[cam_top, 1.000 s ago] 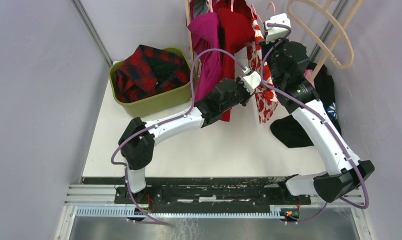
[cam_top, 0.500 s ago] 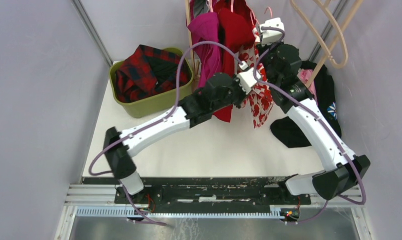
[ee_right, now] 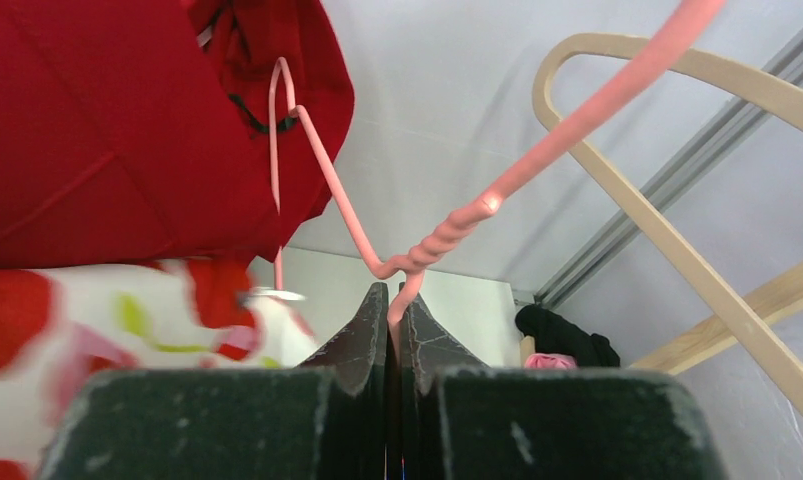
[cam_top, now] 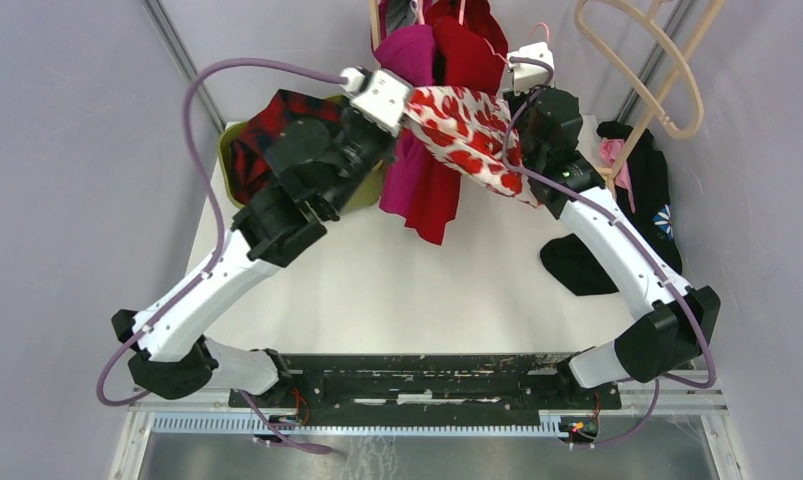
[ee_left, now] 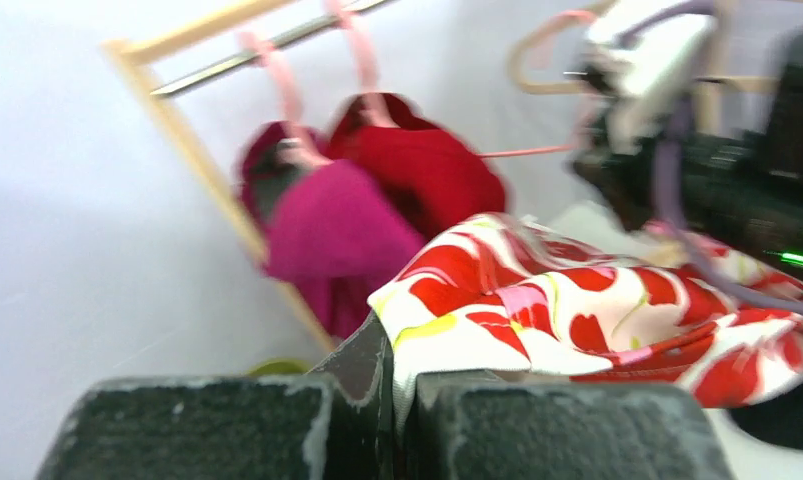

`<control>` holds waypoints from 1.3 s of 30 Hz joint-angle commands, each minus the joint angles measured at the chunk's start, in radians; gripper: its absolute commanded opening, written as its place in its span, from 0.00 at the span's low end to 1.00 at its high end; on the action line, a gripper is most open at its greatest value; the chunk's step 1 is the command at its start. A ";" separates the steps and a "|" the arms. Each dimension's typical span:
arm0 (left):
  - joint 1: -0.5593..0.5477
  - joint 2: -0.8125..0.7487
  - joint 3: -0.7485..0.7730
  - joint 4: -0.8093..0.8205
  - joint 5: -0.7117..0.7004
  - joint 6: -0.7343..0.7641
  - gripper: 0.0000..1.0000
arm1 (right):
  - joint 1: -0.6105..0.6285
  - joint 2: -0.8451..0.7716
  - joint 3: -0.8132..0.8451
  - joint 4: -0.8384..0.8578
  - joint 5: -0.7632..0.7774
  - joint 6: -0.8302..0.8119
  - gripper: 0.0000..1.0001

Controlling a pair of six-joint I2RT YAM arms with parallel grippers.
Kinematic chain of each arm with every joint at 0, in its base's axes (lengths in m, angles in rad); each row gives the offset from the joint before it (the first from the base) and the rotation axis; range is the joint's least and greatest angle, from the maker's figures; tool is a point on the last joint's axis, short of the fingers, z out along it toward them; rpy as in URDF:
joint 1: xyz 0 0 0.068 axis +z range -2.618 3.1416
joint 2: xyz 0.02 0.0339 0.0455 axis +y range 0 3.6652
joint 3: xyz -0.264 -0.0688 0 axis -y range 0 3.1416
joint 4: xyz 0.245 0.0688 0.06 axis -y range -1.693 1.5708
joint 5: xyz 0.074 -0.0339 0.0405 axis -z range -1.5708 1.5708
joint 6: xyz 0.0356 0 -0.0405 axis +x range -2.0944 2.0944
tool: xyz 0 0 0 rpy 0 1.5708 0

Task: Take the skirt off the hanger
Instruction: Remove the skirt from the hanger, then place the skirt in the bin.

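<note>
The skirt [cam_top: 467, 135] is white with red flowers and is stretched between my two grippers. My left gripper [cam_top: 402, 100] is shut on the skirt's edge [ee_left: 447, 330] and holds it up and to the left. My right gripper [cam_top: 522, 90] is shut on the pink wire hanger [ee_right: 397, 270], just below its twisted neck. The hanger's hook [cam_top: 542, 30] shows above the right wrist. The skirt's other end [ee_right: 97, 330] hangs at the left of the right wrist view. How it sits on the hanger is hidden.
A magenta garment [cam_top: 417, 130] and a red garment [cam_top: 467, 60] hang from a wooden rack [cam_top: 375, 30] at the back. A green basket [cam_top: 232, 195] holds red plaid cloth [cam_top: 267, 130]. Dark clothes [cam_top: 637, 180] lie at the right. The rack's wooden end frame stands there.
My left arm has swung up and to the left, pulling the skirt out taut from the hanger. My right gripper has kept its hold on the hanger, moving down slightly.
</note>
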 commanded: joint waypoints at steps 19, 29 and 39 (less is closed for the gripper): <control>0.601 0.173 0.453 0.032 0.104 0.004 0.03 | -0.080 0.047 0.024 0.089 -0.001 0.026 0.01; 0.696 0.253 0.352 0.153 0.160 -0.016 0.03 | -0.098 0.076 0.027 0.102 -0.017 0.047 0.01; 0.872 0.259 0.055 0.260 0.219 -0.118 0.03 | -0.117 0.097 0.005 0.097 -0.039 0.066 0.01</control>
